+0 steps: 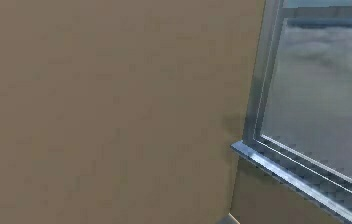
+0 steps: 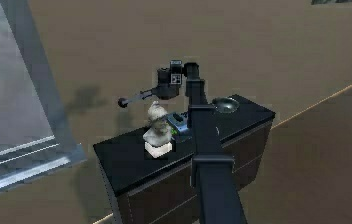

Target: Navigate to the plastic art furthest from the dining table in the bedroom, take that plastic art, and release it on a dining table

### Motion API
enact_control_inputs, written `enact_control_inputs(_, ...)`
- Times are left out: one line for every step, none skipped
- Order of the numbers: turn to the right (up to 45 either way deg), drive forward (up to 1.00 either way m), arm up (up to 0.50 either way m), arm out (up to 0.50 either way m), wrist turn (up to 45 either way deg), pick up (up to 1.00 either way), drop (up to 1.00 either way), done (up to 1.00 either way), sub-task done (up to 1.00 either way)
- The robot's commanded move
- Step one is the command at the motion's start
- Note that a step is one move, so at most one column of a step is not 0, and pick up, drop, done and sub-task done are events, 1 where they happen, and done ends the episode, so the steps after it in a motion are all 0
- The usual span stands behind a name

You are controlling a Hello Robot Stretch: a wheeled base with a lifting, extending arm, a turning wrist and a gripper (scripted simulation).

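A small white figure (image 2: 159,134), which looks like a piece of art, stands on a pale base on top of a black dresser (image 2: 134,160) in the arm side view. The dark arm (image 2: 206,150) rises over the dresser. My gripper (image 2: 127,100) points toward that view's left, just above the figure and to its left. The fingertips show against bare brown wall, so the gripper holds nothing.
A silver-grey bowl (image 2: 224,105) and a small greenish item (image 2: 180,123) also sit on the dresser. A metal-framed window (image 1: 319,95) fills the forward view's right, and a window (image 2: 19,95) takes the arm side view's left. Brown wall (image 1: 104,100) stands close ahead.
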Motion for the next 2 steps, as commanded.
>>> enact_control_inputs(0.0, 0.0, 0.0, 0.0, 21.0, 0.0, 0.0, 0.0, 0.0)
enact_control_inputs(0.0, 0.0, -0.3, 0.0, 0.0, 0.0, 0.0, 0.0, 0.0)
